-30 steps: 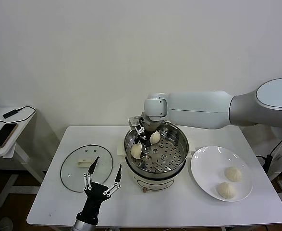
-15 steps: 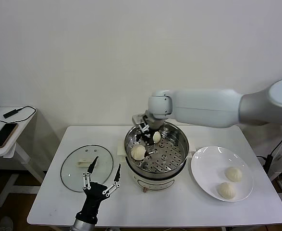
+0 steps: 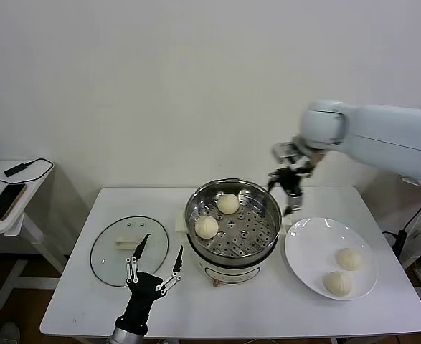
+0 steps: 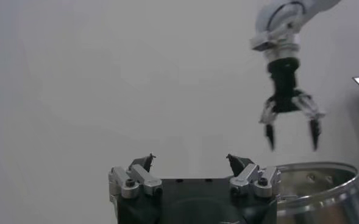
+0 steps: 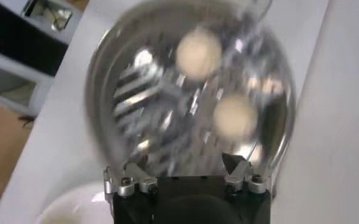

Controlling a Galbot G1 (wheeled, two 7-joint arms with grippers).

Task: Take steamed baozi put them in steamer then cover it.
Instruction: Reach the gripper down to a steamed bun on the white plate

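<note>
Stainless steamer (image 3: 233, 223), centre of the white worktop (image 3: 267, 308): perforated tray uncovered, holding two baozi, one (image 3: 228, 203) toward the far rim, one (image 3: 206, 226) at the left. Its white base is mostly hidden under the pot; in the right wrist view the pot is smeared and the tray holes are hard to make out.
White plate (image 3: 303, 251), right of the steamer: two baozi, one (image 3: 350, 259) farther back, one (image 3: 338, 283) nearer.
Glass cover (image 3: 110, 252), flat on the worktop left of the steamer, white handle up, near edge partly hidden behind the left end effector.
Left end effector (image 3: 157, 259): raised at the front edge, fingers spread wide, holding nothing; arm cut off by the frame.
Right end effector (image 3: 287, 193): raised between steamer and plate, fingers fully apart, empty.
</note>
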